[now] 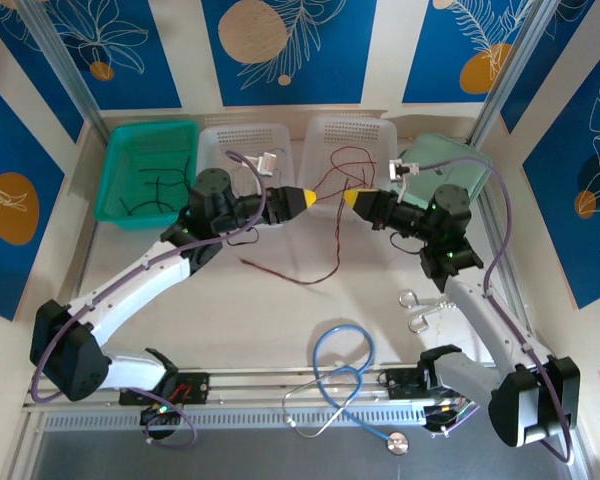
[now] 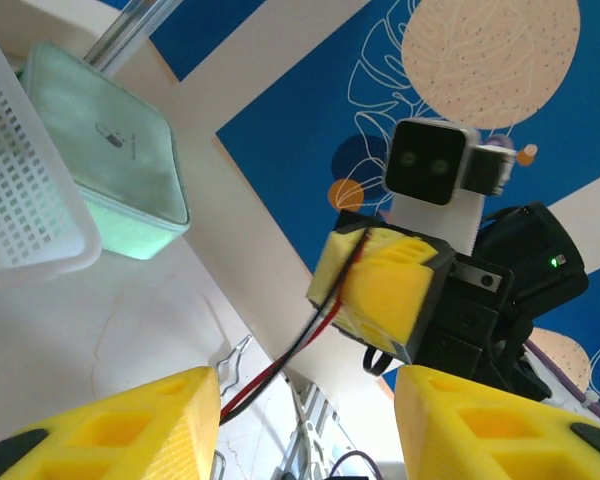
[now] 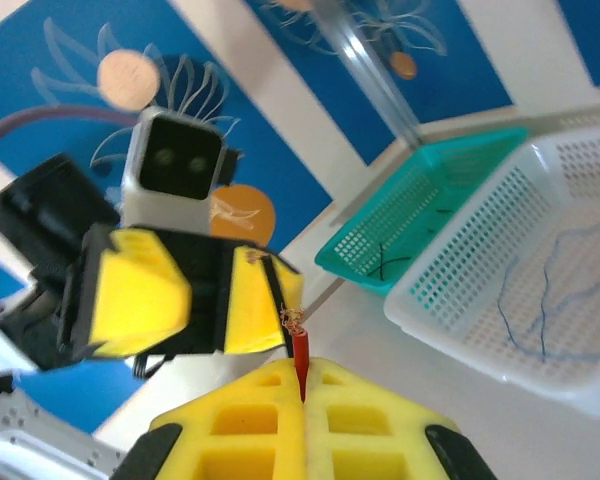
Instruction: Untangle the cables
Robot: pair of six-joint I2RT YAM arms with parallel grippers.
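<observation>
Right fingers (image 3: pixel 250 420) are pressed together, pinching the red cable (image 3: pixel 301 350), which trails to the tabletop (image 1: pixel 280 310). Left fingers (image 2: pixel 130 430) stand spread beside it. Recommended: close on one strand only, then draw apart slowly.

Left pincer (image 1: pixel 307 198) parted, right pincer (image 1: pixel 351 200) clamped, tips facing each other.

Two white baskets (image 1: pixel 242 128) (image 1: pixel 350 120), one teal basket (image 1: pixel 110 180), one green box (image 1: pixel 435 148), one stethoscope (image 1: pixel 396 441), two pincers (image 1: pixel 305 198) (image 1: pixel 352 200), cables (image 3: pixel 301 350) too thin to count.
</observation>
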